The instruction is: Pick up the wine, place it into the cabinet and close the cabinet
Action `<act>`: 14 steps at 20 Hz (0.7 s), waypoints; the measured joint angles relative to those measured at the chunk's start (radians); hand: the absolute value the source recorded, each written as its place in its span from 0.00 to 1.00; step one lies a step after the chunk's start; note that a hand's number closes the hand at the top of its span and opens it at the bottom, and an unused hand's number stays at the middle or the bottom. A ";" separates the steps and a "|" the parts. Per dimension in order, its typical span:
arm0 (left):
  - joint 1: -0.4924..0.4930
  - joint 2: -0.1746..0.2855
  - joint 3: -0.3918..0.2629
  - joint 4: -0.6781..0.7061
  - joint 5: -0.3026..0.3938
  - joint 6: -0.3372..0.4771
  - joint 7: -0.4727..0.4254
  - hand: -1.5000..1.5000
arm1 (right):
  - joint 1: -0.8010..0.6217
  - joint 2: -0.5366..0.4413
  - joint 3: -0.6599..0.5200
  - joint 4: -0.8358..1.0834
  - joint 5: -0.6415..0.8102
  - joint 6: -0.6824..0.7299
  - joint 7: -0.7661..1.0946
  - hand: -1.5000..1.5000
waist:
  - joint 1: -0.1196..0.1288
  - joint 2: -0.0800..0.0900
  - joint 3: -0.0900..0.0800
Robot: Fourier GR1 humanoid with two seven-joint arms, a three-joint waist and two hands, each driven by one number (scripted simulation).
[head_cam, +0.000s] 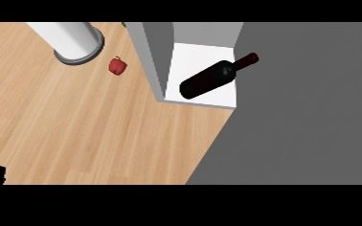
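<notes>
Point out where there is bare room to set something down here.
Widest free patch: the wooden counter below the red pepper and left of the grey panel. A narrower strip runs between the pepper and the cabinet wall. Crowded: the cabinet floor, where the wine bottle lies across it, and the top-left corner with the white cylinder.

Black sliver of left hand (2, 174)
</notes>
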 measured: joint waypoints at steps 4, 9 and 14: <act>-0.004 0.002 -0.001 -0.002 0.000 -0.012 0.002 1.00 | -0.015 0.005 -0.026 0.013 0.004 0.011 -0.004 1.00 | 0.013 0.006 -0.001; -0.009 0.004 -0.004 -0.005 -0.004 -0.025 0.002 1.00 | -0.065 0.030 -0.099 0.069 -0.003 0.005 -0.004 1.00 | 0.032 0.014 -0.002; -0.024 0.006 -0.007 -0.007 -0.008 -0.039 0.008 1.00 | -0.207 0.101 -0.159 0.208 0.036 -0.086 0.013 1.00 | 0.059 0.022 -0.001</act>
